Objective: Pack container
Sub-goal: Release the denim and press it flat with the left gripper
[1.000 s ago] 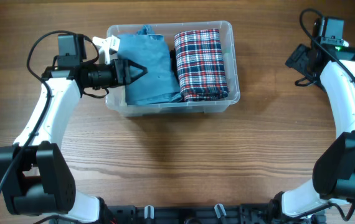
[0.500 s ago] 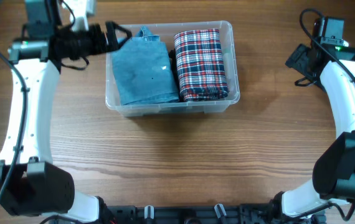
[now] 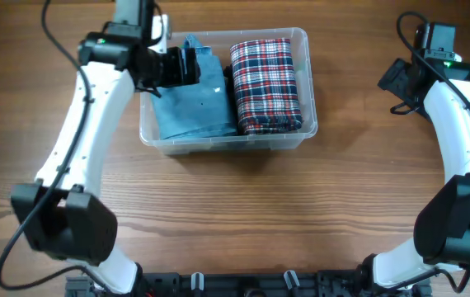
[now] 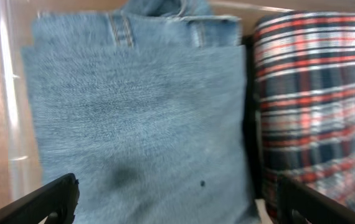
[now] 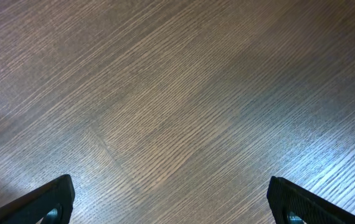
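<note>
My left gripper (image 4: 177, 208) is spread wide and holds nothing. Its two black fingertips (image 4: 53, 199) show at the lower corners of the left wrist view. Directly beneath them lies folded blue denim (image 4: 140, 124), a matte twill weave with a stitched waistband and belt loops at its far edge. Just beside it lies a folded plaid cloth (image 4: 308, 93) in red, white and dark blue checks. Both sit in the container (image 3: 228, 142), a rectangular clear plastic tub with rounded corners and a raised rim. It stands toward the far middle of the wooden table (image 3: 235, 214), denim on the left, plaid on the right. My right gripper (image 5: 174, 202) is also spread wide and empty, above bare, fine-grained brown wood, well apart from the container.
</note>
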`<state>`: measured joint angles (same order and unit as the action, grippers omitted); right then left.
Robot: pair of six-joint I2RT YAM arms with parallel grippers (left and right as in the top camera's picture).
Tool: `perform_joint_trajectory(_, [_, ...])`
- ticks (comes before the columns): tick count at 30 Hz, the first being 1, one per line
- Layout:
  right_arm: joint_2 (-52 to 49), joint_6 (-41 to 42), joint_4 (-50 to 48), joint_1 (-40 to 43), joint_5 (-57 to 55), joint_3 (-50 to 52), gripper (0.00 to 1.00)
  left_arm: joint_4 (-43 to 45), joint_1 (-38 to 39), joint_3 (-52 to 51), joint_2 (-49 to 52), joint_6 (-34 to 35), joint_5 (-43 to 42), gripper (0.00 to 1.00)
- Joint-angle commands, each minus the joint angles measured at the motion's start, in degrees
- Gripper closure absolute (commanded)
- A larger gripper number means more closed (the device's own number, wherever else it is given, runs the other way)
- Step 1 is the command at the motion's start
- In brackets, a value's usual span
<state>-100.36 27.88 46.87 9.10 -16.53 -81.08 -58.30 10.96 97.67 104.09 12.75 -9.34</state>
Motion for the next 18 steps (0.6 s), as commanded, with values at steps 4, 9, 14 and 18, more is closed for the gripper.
perform_joint_trajectory(4, [-0.70,0.74,-0.15,-0.02,0.09,0.02,0.00,-0.11,0.94,0.37,8.52,7.32,6.01,0.03])
perform_joint_trajectory(9, [-0.70,0.74,-0.13,-0.02,0.09,0.02,0.00,0.87,1.16,0.37,12.74,7.43,5.77,0.03])
perform_joint_trajectory(14, [-0.70,0.74,-0.15,-0.02,0.11,0.02,0.00,3.72,1.20,1.16,11.69,7.02,2.64,0.03])
perform_joint_trajectory(18, [-0.70,0.74,-0.13,-0.02,0.11,0.02,0.00,4.31,1.27,5.16,6.95,7.04,1.01,0.12])
